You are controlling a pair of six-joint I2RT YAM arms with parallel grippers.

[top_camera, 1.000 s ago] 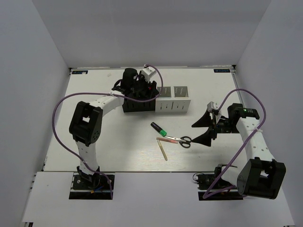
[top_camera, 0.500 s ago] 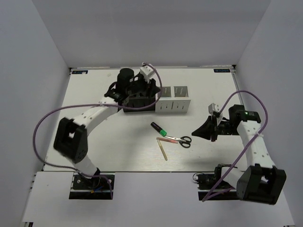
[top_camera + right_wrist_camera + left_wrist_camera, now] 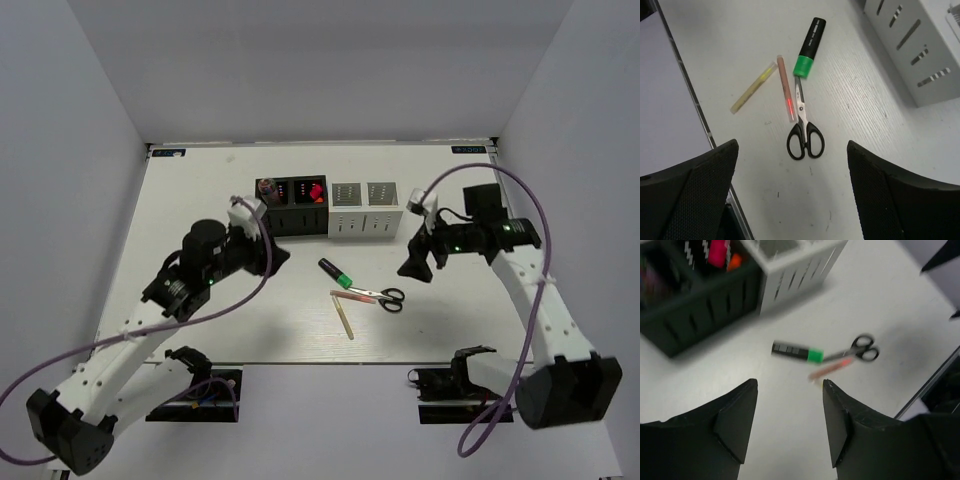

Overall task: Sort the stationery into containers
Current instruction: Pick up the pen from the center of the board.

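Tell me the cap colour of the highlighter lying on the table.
Green, on the black highlighter; the right wrist view shows it best.

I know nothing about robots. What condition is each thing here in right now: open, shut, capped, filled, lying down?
Left gripper: open, holding nothing.
Right gripper: wide open, holding nothing.
Highlighter: green cap on, lying flat.
Scissors: blades shut, lying flat.
Pink stick: lying flat beside the scissors' blades.
Pale stick: lying flat.
Black holders: upright, pink and orange items inside.
White holders: upright, nothing seen inside.
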